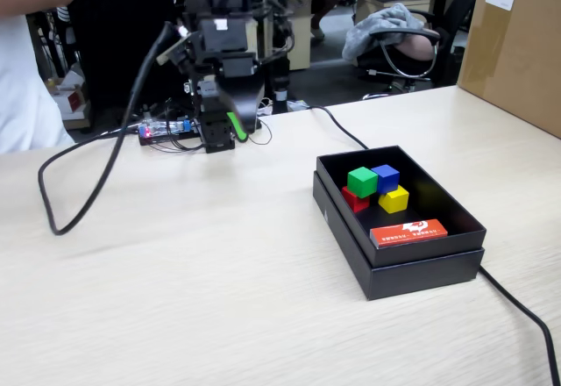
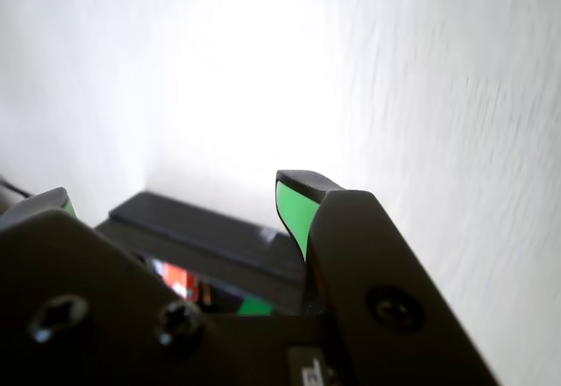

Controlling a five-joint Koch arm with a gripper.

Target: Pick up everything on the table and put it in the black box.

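Table point(image 1: 193, 281): pale wood-grain top, filling the lower fixed view; washed out to white glare in the wrist view.
Brown carton point(image 1: 517, 44): far right corner of the table, well apart from everything else.
Arm point(image 1: 219, 61): black, folded at the far edge, upper left in the fixed view, a black cable point(image 1: 96, 184) looping off to its left.
Black box point(image 1: 399, 219): right of centre in the fixed view, well apart from the arm; nested in its lid.
Pincer point(image 2: 175, 200): jaws apart, green-faced tips, nothing between them; well away from the box.
Orange-red card point(image 1: 409, 232): leaning against the box's near wall.
Cubes: all four inside the box, clustered at its far end. Green cube point(image 1: 362, 181) sits atop red cube point(image 1: 354, 200); blue cube point(image 1: 386, 176) just behind, yellow cube point(image 1: 394, 198) in front.
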